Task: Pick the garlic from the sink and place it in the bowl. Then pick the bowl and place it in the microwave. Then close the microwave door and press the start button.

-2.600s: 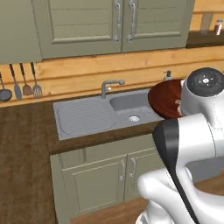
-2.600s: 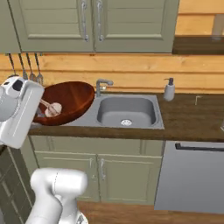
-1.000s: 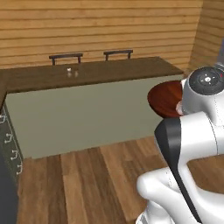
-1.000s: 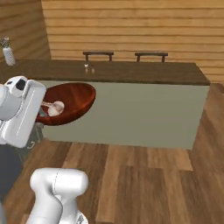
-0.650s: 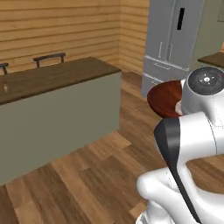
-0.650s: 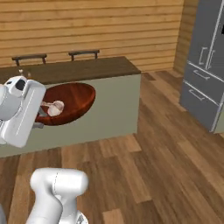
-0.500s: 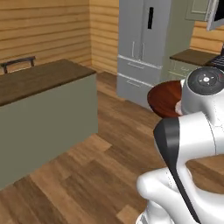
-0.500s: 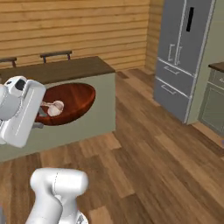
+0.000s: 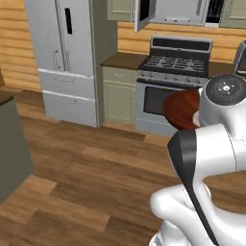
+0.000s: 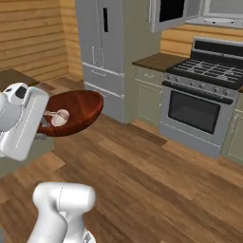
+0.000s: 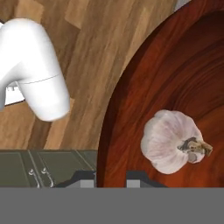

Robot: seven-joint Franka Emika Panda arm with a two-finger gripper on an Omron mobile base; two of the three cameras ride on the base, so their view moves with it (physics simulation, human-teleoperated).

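My gripper (image 11: 111,177) is shut on the rim of the dark reddish-brown bowl (image 11: 175,83) and holds it up in the air. The whitish garlic (image 11: 173,141) lies inside the bowl. From the right base view the bowl (image 10: 80,110) sticks out from the hand at the left, with the garlic (image 10: 60,117) in it. In the left base view the bowl (image 9: 181,108) peeks out from behind my arm. The microwave (image 9: 180,10) hangs above the stove, its door (image 9: 144,13) swung open to the left. The sink is out of view.
A black and silver stove (image 9: 175,72) stands under the microwave, with a tall steel fridge (image 9: 67,53) to its left and pale green cabinets (image 9: 119,96) between them. Wood floor (image 10: 156,185) stretches between me and the stove. An island corner (image 9: 12,144) is at the left.
The whole picture has swung from the sink counter past the island to the fridge and stove, so the base has moved. The bowl with the garlic stays in my gripper.
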